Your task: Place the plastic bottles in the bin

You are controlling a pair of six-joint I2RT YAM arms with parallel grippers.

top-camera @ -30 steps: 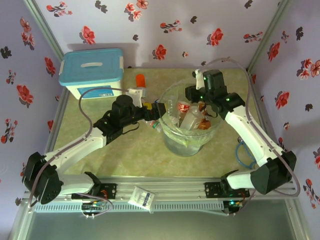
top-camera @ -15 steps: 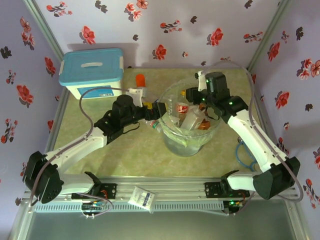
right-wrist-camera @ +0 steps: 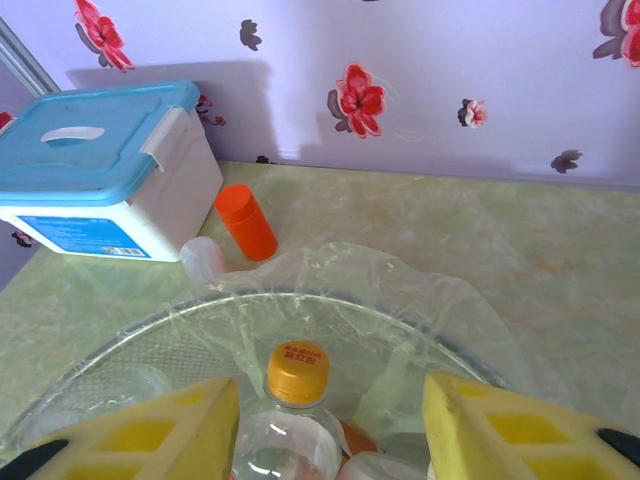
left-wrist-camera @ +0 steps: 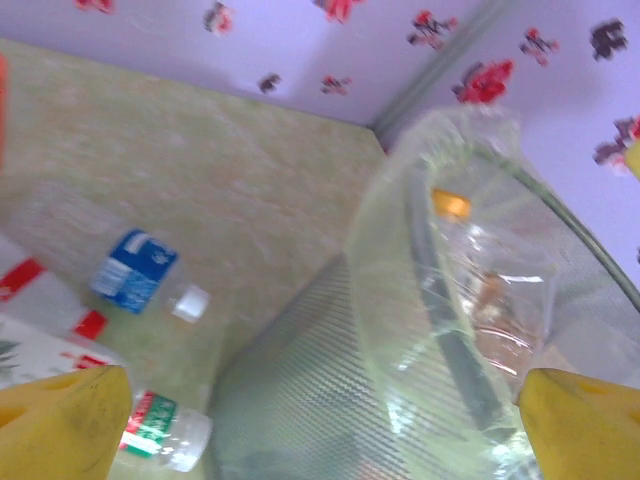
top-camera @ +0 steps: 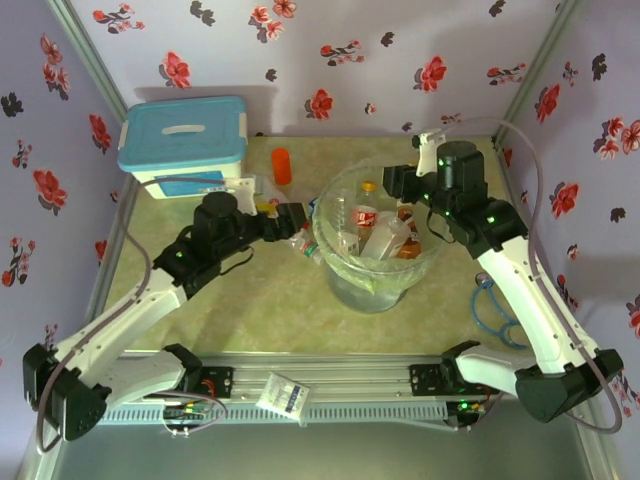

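**Top external view.** Finds the bin (top-camera: 372, 292) standing mid-surface (top-camera: 260, 300), lined with a clear bag and already holding several plastic bottles (top-camera: 385, 238). Notes an orange-capped bottle (top-camera: 369, 187) upright just inside the far rim. Places the right hand (top-camera: 395, 183) above that rim, just beside the cap. Places the left hand (top-camera: 290, 222) raised at the bin's left side, near a fallen bottle (top-camera: 310, 250) lying just beside the bin's wall. Records a white box with a blue lid (top-camera: 183, 143) in the far left corner and an orange cylinder (top-camera: 283, 165) between box and bin.

**Left wrist view.** Shows the left hand's yellow fingers (left-wrist-camera: 60, 425) at the two lower corners, spread fully wide and gripping nothing. Finds the bin's grey wall and bag between them. Notes a blue-labelled bottle (left-wrist-camera: 135, 275) lying on the surface left of the bin, and a green-and-red-labelled bottle (left-wrist-camera: 160, 432) lying just beside the left-hand finger.

**Right wrist view.** Shows the right hand's yellow fingers (right-wrist-camera: 150, 435) parted over the bin, with the orange-capped bottle upright between them and open space toward the right-hand finger; no grip on it. Cannot tell whether the other finger touches the bottle. Sees box and cylinder on the surface beyond the far rim.
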